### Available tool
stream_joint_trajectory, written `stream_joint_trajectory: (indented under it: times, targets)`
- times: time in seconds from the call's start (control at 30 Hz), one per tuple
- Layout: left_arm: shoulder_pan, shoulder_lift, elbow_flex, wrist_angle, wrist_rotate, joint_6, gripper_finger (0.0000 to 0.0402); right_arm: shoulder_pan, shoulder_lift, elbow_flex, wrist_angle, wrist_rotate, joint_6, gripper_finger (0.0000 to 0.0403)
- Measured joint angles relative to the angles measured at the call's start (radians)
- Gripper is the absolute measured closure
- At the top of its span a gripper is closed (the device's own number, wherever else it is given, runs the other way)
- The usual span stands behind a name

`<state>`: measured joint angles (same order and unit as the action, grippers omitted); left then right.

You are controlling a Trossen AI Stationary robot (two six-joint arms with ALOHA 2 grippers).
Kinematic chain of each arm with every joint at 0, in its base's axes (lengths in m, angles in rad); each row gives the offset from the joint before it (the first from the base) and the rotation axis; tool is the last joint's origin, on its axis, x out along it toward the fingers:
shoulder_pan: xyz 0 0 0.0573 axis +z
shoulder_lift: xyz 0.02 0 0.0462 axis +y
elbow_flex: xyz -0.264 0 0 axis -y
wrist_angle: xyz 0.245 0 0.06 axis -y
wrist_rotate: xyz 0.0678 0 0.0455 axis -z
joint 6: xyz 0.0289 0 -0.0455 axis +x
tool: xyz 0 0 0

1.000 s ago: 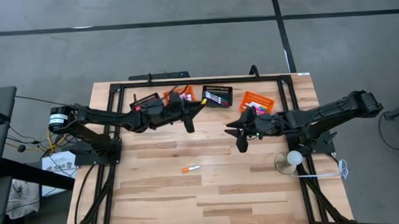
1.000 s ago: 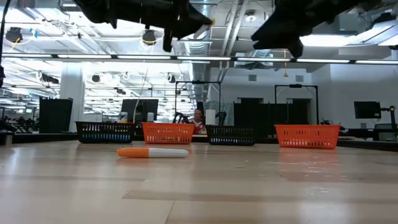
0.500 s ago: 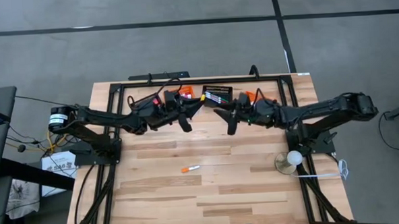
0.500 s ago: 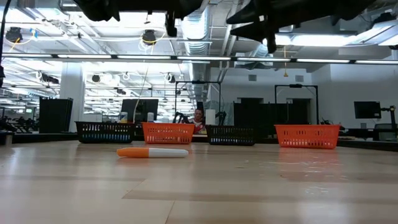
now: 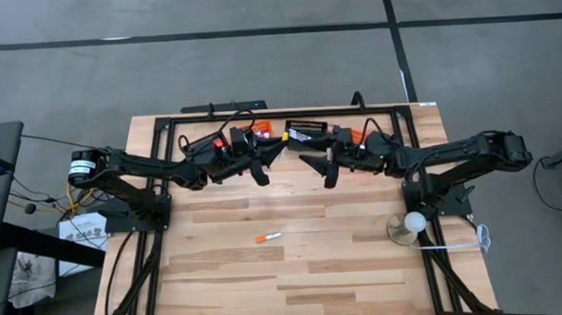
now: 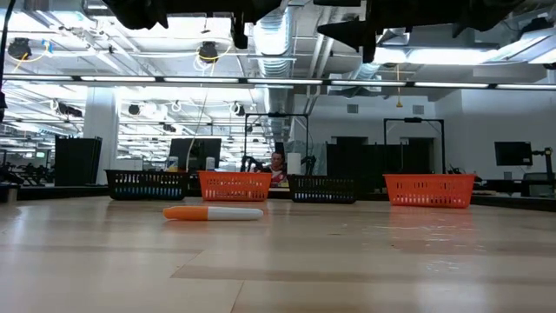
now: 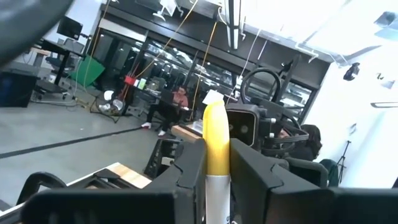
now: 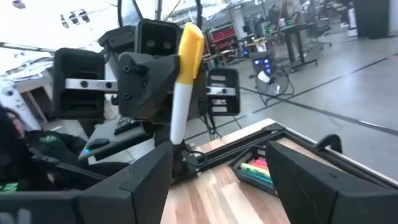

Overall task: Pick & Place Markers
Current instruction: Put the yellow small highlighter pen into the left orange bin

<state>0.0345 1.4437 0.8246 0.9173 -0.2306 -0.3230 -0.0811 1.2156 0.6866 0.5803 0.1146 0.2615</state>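
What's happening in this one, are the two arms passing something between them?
Looks like a handover. The left end effector is shut on a yellow-capped marker, held up at the table's far side near the baskets. The right end effector faces it, fingers open and not yet touching the marker. An orange-capped marker lies alone mid-table.

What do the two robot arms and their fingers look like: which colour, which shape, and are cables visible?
Both arms are black and slender, built of jointed segments. The left gripper and the right gripper end in tapered, pointed black fingers. Dark cables run along the table frame by each base.
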Motion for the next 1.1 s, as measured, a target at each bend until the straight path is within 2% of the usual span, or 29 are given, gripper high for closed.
stream_joint_trajectory:
  times: [0.4, 0.73, 1.1]
  targets:
    - [0.0, 0.0, 0.0, 0.006, 0.0, 0.002, 0.033, -0.03, 0.166, 0.151, 0.001, -0.113, -0.008, 0.0153]
    - [0.0, 0.0, 0.0, 0.008, 0.0, 0.002, 0.033, -0.083, 0.163, 0.173, -0.004, -0.175, 0.033, 0.0153]
    - [-0.001, 0.0, 0.0, 0.011, 0.0, 0.001, 0.033, -0.087, 0.261, 0.264, -0.014, -0.221, 0.036, 0.0156]
